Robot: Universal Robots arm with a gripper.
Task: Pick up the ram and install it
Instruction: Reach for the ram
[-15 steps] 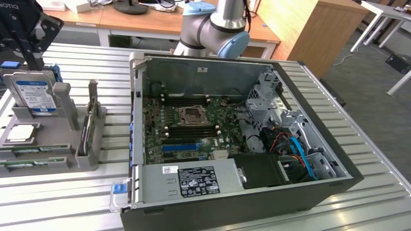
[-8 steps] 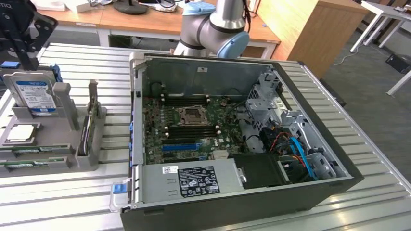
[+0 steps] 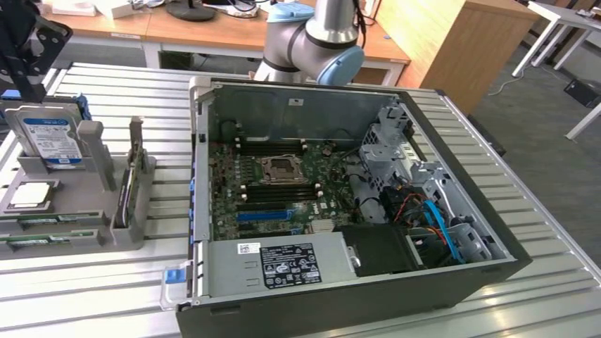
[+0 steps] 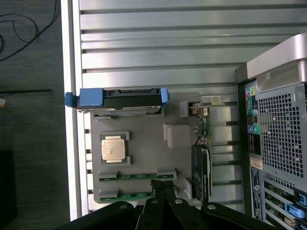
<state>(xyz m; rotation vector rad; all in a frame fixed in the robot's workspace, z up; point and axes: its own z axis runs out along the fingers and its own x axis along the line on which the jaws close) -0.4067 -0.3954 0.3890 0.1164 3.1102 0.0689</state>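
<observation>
Fingertips pressed together and pinching nothing: gripper, poised above the gray tray, apart from it.

Read on the exterior view's clock face: hanging high over the tray's far end, above the upright hard drive, with the open computer case off at 3 o'clock.

Ram seated flat in the tray's near slots, not yet lifted. One of two green sticks lying side by side, with its twin just beside it at 6 o'clock.

From the gripper, ram at about 6 o'clock in that view, and well below. Long axis running 9 to 3 o'clock, parallel to the tray's near edge.

Through the wrist camera: closed tips lined up over one end of the pair, between the two sticks rather than squarely above either. Target among the two: unclear.

Motherboard inside the case, well apart from the ram, at 3 o'clock from the tray.
</observation>
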